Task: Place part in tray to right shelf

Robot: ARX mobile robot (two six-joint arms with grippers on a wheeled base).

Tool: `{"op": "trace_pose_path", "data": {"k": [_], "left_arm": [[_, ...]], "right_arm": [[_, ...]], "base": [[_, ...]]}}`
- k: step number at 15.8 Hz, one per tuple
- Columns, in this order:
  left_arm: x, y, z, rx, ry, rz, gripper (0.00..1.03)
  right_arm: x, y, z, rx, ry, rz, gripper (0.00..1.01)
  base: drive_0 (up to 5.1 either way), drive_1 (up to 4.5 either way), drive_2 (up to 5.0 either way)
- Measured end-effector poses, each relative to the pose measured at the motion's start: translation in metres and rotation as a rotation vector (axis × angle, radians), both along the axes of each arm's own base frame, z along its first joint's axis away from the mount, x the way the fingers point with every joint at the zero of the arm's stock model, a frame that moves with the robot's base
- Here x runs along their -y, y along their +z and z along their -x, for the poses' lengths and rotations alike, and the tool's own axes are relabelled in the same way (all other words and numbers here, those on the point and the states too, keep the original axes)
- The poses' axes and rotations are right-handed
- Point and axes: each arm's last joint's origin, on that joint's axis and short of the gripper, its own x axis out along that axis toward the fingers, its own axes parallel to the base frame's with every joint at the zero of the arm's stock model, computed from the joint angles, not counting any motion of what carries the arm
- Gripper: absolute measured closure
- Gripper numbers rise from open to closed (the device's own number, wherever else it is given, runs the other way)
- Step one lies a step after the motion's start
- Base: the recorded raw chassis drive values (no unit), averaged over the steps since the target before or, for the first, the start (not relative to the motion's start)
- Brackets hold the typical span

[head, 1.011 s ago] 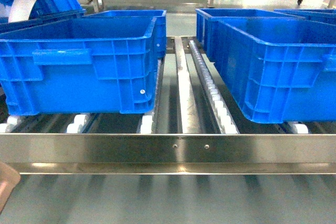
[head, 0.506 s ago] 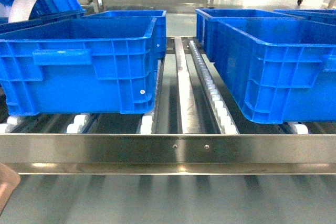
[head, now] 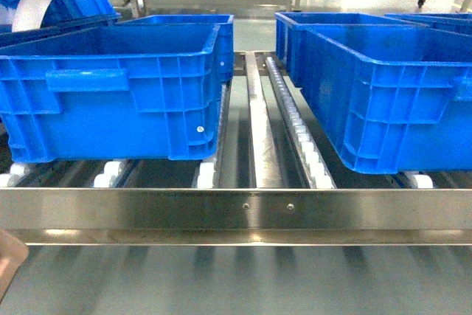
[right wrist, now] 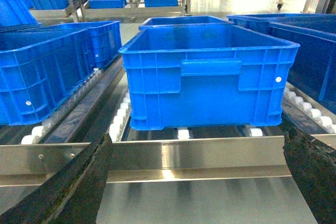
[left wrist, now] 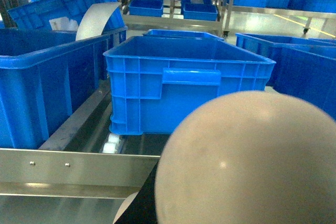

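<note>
Beige part point(left wrist: 247, 161) close under left wrist camera, before front rail point(head: 236, 208) of rack. Right gripper point(right wrist: 194, 182) wide apart before rail; left jaws hidden, cannot tell.

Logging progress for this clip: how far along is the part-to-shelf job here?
Done: nothing visible; no part shows on the right shelf. In hand: the beige part fills the lower right of the left wrist view, its grip hidden; the right end effector is open and empty. Left: the whole placement.
</note>
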Motion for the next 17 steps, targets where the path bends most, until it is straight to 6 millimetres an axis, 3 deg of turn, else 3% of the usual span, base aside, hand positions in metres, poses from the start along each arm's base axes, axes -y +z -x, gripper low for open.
{"op": "trace_pose_path", "data": {"k": [17], "left_arm": [[0.0000, 0.0000, 0.0000, 0.000, 0.000, 0.000, 0.89]], "right_arm": [[0.0000, 0.0000, 0.0000, 0.000, 0.000, 0.000, 0.03]], "base": [[0.0, 0.00, 0.0]]}}
